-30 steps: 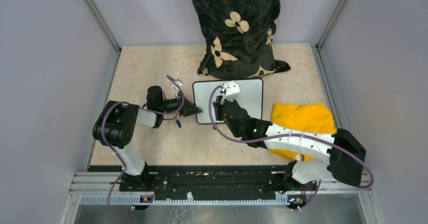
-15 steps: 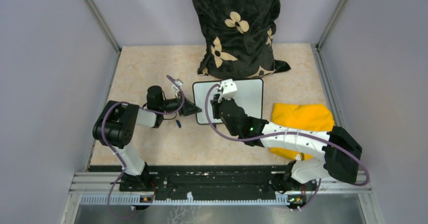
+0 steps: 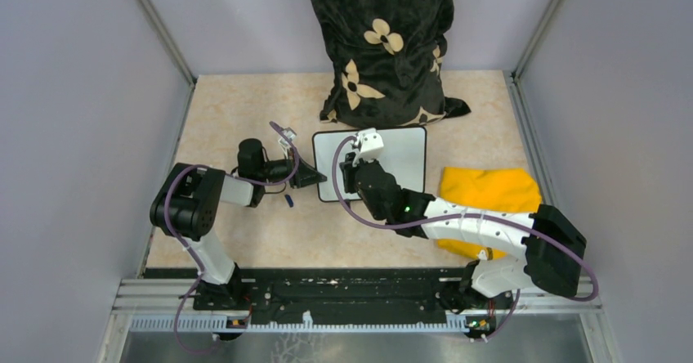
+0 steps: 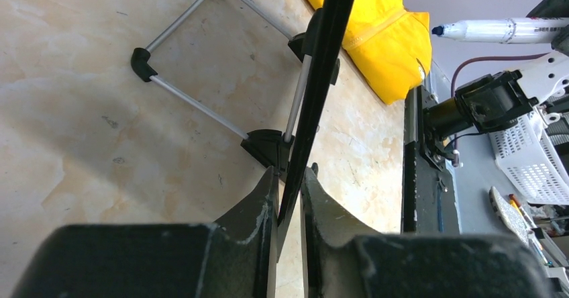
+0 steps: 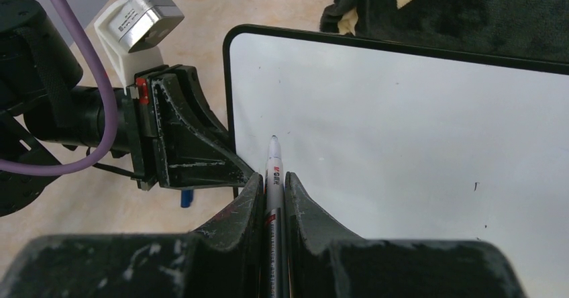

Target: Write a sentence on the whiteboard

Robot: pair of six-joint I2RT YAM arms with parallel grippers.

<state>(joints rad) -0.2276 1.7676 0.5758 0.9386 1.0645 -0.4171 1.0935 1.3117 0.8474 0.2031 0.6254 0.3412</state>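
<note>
The whiteboard (image 3: 402,160) stands tilted near the middle of the table, and its white face (image 5: 402,130) is blank; no sentence shows on it. My left gripper (image 3: 317,175) is shut on the board's left edge, seen edge-on as a black frame (image 4: 322,63) between the jaws (image 4: 290,174). My right gripper (image 3: 348,169) is shut on a white marker (image 5: 274,160), tip at the board's left side. In the left wrist view the marker (image 4: 496,29) shows a blue tip. The right gripper (image 5: 273,177) is close to the left one.
A blue marker cap (image 3: 288,200) lies on the table below the left gripper. A yellow cloth (image 3: 490,191) lies right of the board. A black pillow with cream flowers (image 3: 384,44) leans against the back wall. The board's wire stand (image 4: 201,103) rests behind it.
My right arm shifted slightly left with the marker over the board's left part, then held still. The left arm and board have not moved.
</note>
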